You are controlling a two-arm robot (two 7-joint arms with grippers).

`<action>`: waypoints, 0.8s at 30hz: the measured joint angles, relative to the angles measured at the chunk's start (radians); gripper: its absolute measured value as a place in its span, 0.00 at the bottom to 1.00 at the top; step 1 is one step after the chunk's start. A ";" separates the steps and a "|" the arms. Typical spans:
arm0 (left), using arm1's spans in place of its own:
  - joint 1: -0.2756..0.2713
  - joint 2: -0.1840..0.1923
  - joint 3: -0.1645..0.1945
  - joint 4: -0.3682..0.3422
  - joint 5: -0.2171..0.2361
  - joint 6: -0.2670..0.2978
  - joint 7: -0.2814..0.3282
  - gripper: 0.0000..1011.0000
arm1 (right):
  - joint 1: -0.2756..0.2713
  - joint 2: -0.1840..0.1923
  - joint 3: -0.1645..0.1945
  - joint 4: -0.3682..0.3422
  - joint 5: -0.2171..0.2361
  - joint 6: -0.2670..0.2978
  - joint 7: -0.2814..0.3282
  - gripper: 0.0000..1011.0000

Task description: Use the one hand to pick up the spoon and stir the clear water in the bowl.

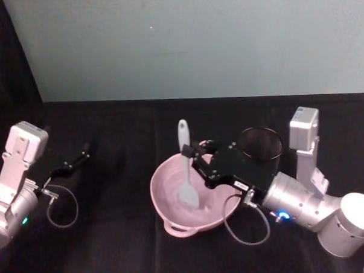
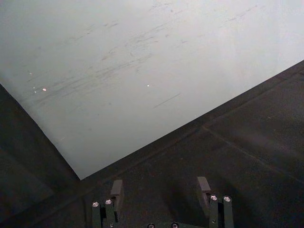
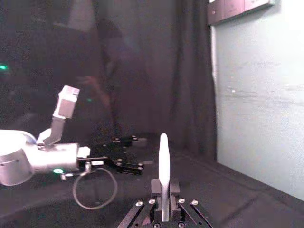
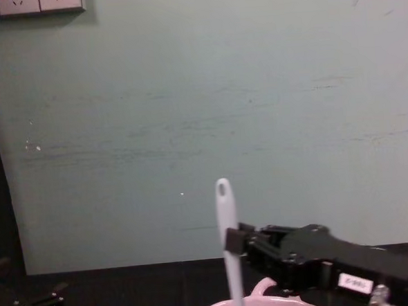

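Note:
The pale pink bowl (image 1: 166, 191) sits at the middle of the black table, its rim (image 4: 269, 305) also low in the chest view. The white spoon (image 1: 186, 166) stands nearly upright in it, flat head down near the bowl's bottom, handle end with the oval hole (image 4: 223, 191) up. My right gripper (image 1: 195, 155) reaches in from the right over the bowl and is shut on the spoon's handle (image 3: 164, 161). My left gripper (image 1: 80, 158) rests out at the left, open and holding nothing, with its fingers (image 2: 116, 189) apart over the black cloth.
A black wire-mesh cup (image 1: 261, 144) stands just behind the right gripper, right of the bowl. A pale green wall (image 1: 196, 39) rises behind the table. Loose cables (image 1: 63, 205) hang by both wrists. Bare black cloth lies left of the bowl.

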 joint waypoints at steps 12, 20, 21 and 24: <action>0.000 0.000 0.000 0.000 0.000 0.000 0.000 0.99 | 0.092 -0.070 -0.058 0.112 -0.008 -0.023 0.024 0.11; 0.000 0.000 0.000 0.000 0.000 0.000 0.000 0.99 | 0.141 -0.094 -0.061 0.169 -0.028 -0.039 0.009 0.11; 0.000 0.000 0.000 0.000 0.000 0.000 0.000 0.99 | 0.144 -0.095 -0.059 0.171 -0.029 -0.040 0.006 0.11; 0.000 0.000 0.000 0.000 0.000 0.000 0.000 0.99 | 0.147 -0.094 -0.050 0.173 -0.032 -0.044 -0.006 0.11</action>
